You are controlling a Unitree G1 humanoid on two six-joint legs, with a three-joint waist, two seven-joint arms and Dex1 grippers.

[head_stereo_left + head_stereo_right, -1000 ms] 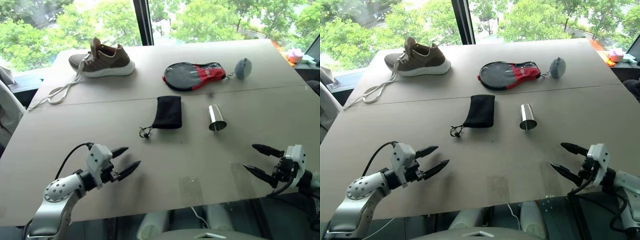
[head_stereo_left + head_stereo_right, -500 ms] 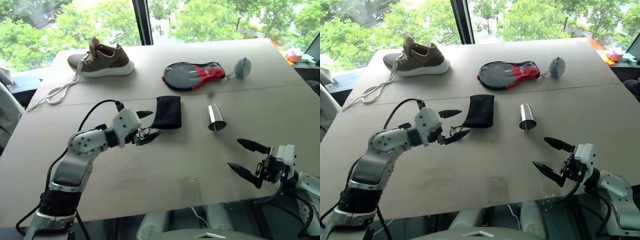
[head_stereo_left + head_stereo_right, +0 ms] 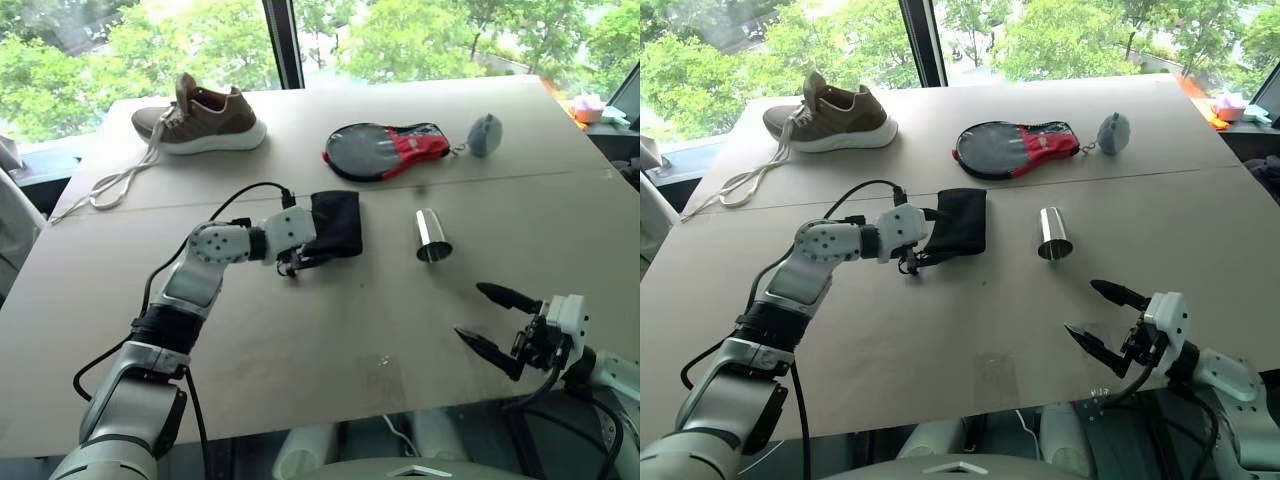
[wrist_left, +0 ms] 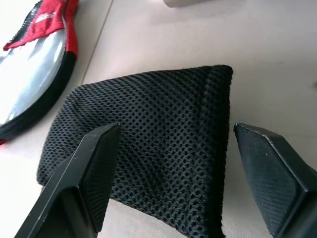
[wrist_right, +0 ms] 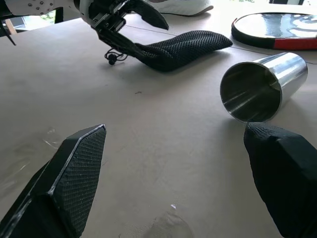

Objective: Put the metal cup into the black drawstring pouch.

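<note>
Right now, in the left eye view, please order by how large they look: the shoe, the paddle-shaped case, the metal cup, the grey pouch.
1. Shoe and black-and-red paddle-shaped case: look alike in size, so I leave them tied.
2. Metal cup.
3. Grey pouch: looks slightly smaller, but it lies farther away, so this is unsure.

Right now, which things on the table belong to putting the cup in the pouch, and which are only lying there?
For the job:
- metal cup, lying on its side
- black drawstring pouch, with the open left end effector at its cord end
- right end effector, open, short of the cup

Lying about:
- brown shoe
- black-and-red case
- small grey pouch
</note>
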